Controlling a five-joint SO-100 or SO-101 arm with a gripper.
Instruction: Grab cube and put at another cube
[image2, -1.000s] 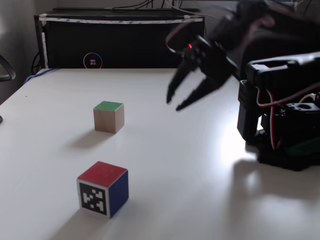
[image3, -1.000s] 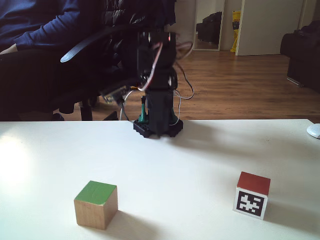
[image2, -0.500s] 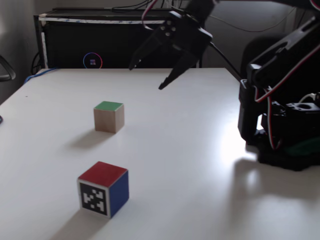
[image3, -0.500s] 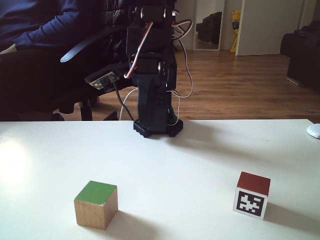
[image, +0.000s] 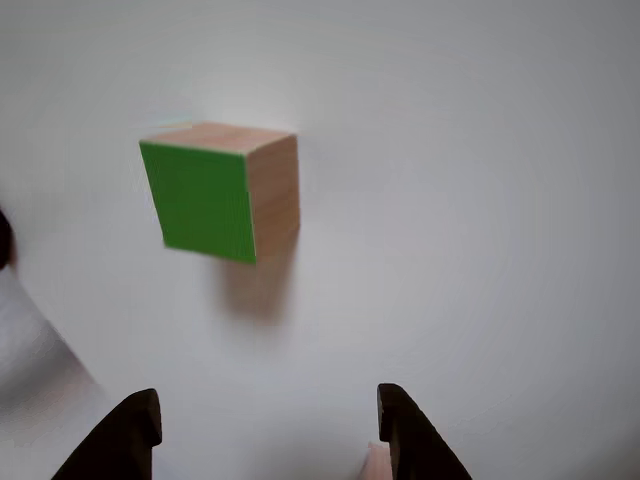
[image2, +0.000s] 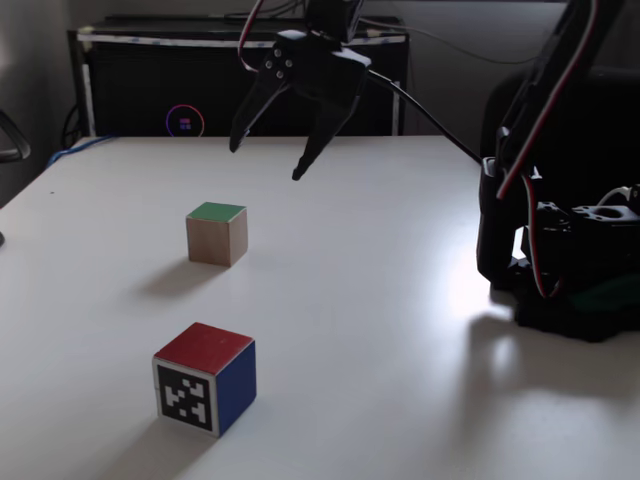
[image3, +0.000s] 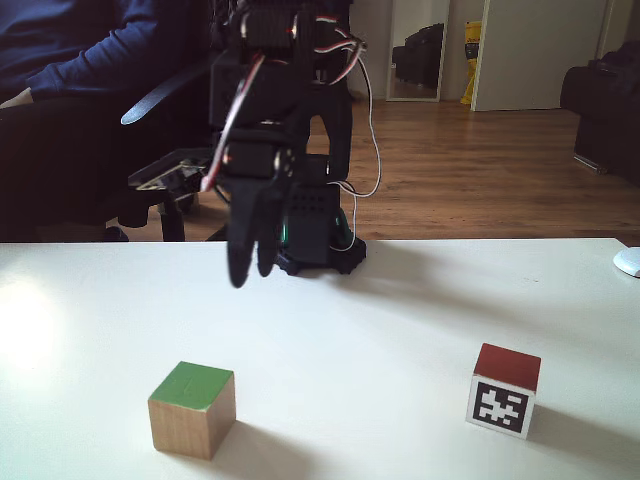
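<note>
Closer now, end effector (image2: 266, 163) gapes above cube (image2: 216, 233).

cube (image2: 216, 233): bare light wood sides showing faint grain, top face wearing flat, matt green paint
another cube (image2: 205, 376): top face showing matt red paint, one side carrying a printed black-and-white paper-like marker, another side looking blue
hand (image2: 266, 162): black plastic, looking smooth with a dull sheen
bench (image2: 380, 330): white, smooth, throwing back a soft glare
floor (image3: 470, 170): wood boards, shining glossy
</note>
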